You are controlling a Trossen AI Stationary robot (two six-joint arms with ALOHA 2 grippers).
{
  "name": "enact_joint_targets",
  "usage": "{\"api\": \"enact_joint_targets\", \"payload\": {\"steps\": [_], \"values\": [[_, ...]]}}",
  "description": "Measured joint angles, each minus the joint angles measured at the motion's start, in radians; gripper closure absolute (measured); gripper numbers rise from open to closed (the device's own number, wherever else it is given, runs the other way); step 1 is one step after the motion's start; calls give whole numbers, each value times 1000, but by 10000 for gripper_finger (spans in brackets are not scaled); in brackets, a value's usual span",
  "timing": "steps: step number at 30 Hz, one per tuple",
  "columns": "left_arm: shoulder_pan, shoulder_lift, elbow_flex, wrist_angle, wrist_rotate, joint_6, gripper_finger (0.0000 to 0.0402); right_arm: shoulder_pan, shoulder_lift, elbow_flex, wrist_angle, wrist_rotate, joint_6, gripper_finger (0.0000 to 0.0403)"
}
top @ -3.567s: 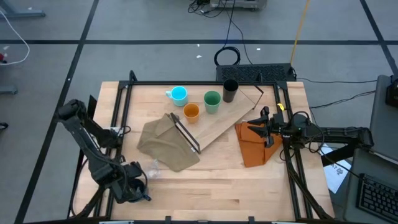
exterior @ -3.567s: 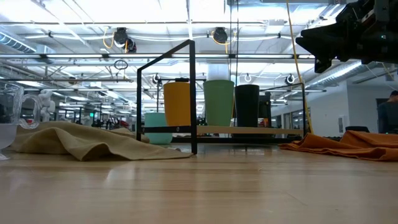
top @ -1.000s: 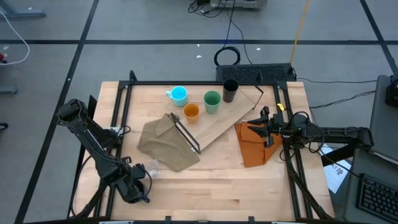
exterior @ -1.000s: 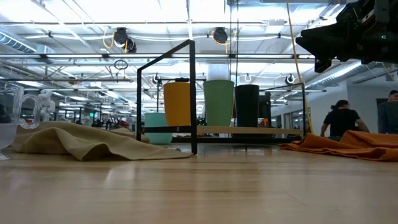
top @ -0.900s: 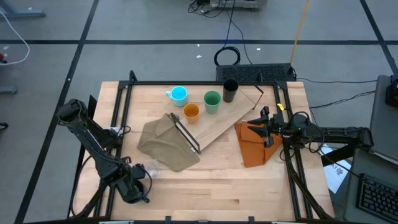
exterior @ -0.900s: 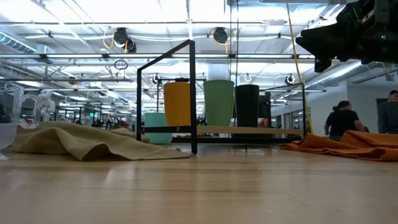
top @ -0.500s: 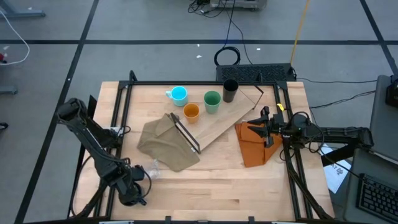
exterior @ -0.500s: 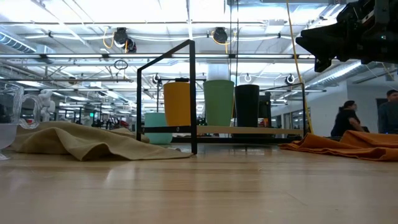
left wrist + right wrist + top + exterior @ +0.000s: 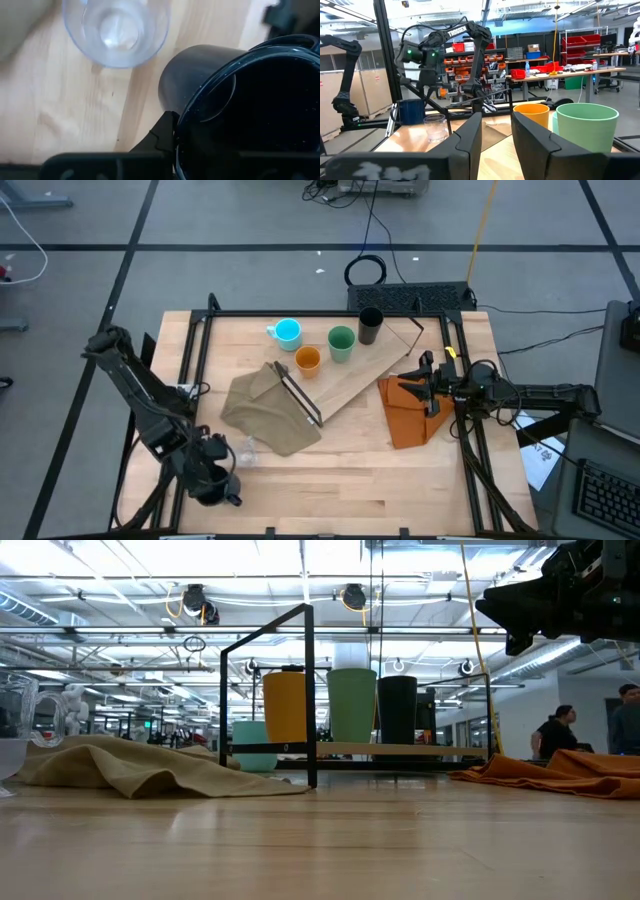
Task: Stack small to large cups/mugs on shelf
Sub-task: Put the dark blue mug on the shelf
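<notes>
Dark navy mug (image 9: 250, 110) runs off the left wrist picture's edge, its handle partly seen. Clear cup (image 9: 116, 30) is cropped at the rim. Cyan mug (image 9: 250, 745) sits partly hidden behind the shelf.

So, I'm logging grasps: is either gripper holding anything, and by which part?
The right gripper holds nothing. The left gripper holds the rim of the dark navy mug.

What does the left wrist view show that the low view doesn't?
Only the left wrist view: the dark navy mug at the left pincer, beside the clear cup. Only the low view: the orange cup, green cup and black tumbler lined up on the shelf, the cyan mug behind. Both: the wooden table.
</notes>
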Motion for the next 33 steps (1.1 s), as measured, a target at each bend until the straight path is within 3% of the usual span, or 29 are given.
{"api": "enact_joint_targets", "payload": {"steps": [8, 15, 21, 33], "values": [[-9, -110, 3, 36, -175, 88, 387, 0, 0, 0, 0, 0, 0, 307], [21, -152, 47, 81, -346, 318, 387, 0, 0, 0, 3, 0, 2, 307], [145, -149, 95, 73, -345, 516, 387, 1, 0, 4, 63, -79, -3, 307], [478, -91, 245, 75, -195, 945, 387, 74, 76, 72, 59, -78, -110, 307]]}}
